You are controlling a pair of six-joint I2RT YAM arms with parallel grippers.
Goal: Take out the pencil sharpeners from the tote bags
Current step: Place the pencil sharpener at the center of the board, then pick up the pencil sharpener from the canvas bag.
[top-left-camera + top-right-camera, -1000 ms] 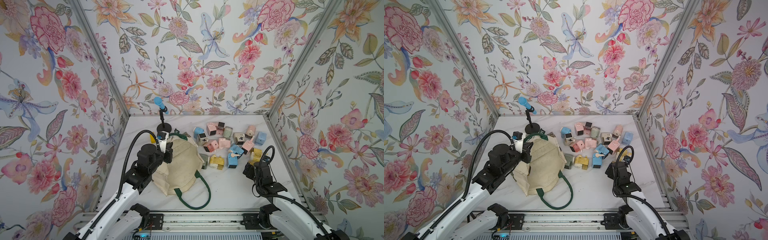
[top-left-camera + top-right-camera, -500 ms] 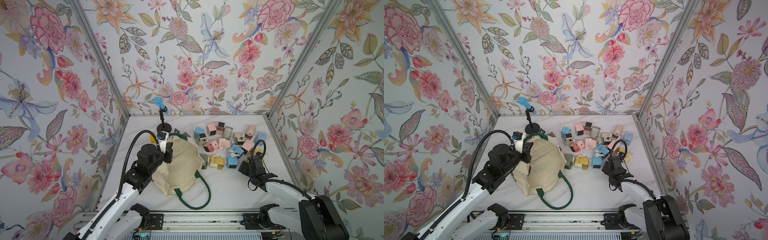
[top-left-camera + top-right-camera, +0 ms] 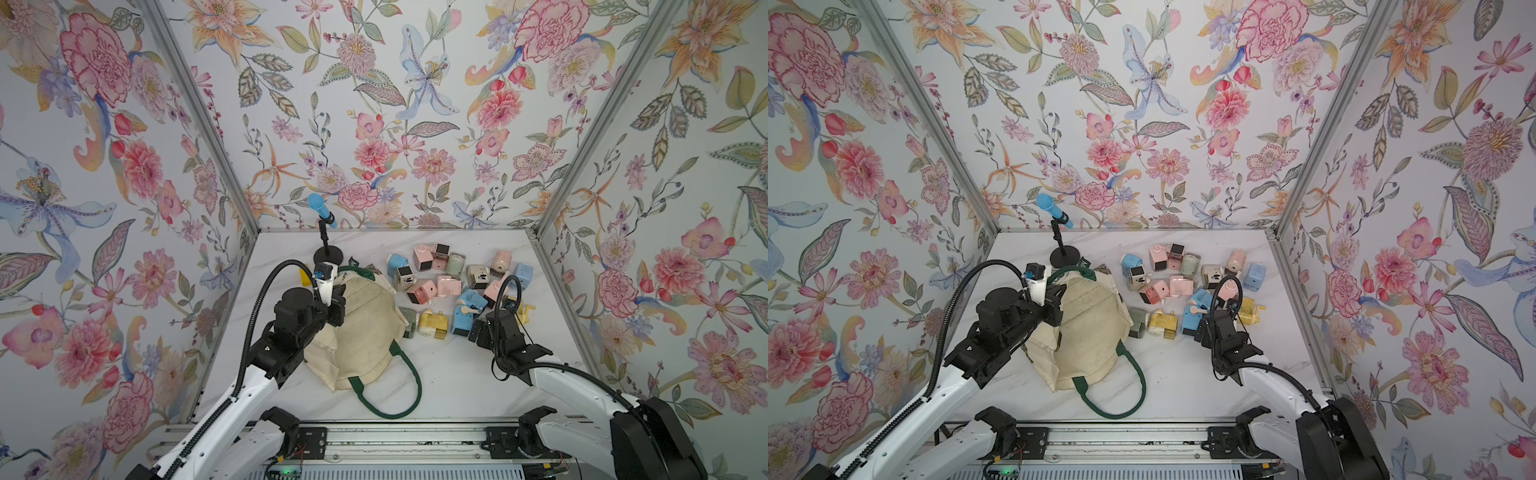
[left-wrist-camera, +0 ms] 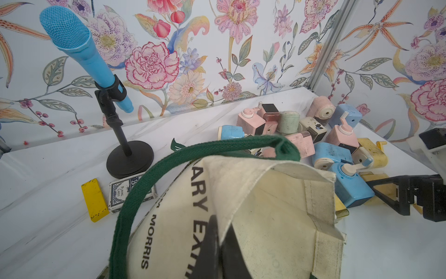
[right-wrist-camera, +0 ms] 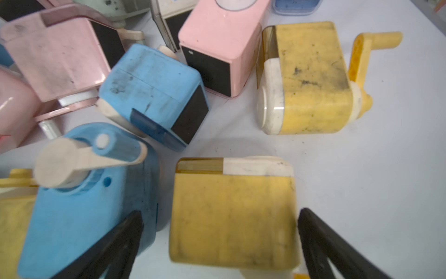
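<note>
Right wrist: open right hand (image 5: 219,212) has shifted astride sharpener (image 5: 233,238); left hand (image 4: 220,232) grips tote (image 4: 272,212).

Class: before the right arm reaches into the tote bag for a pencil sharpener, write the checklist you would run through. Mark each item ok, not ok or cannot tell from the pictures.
1. Left gripper shut on the rim of the tote bag: ok.
2. Bag mouth lifted open: ok.
3. Right gripper open, its jaws apart on either side of the yellow sharpener: ok.
4. Yellow sharpener resting on the table, not carried: ok, as far as the right wrist view shows.
5. Sharpeners left inside the bag: cannot tell; most of the inside is hidden.
</note>
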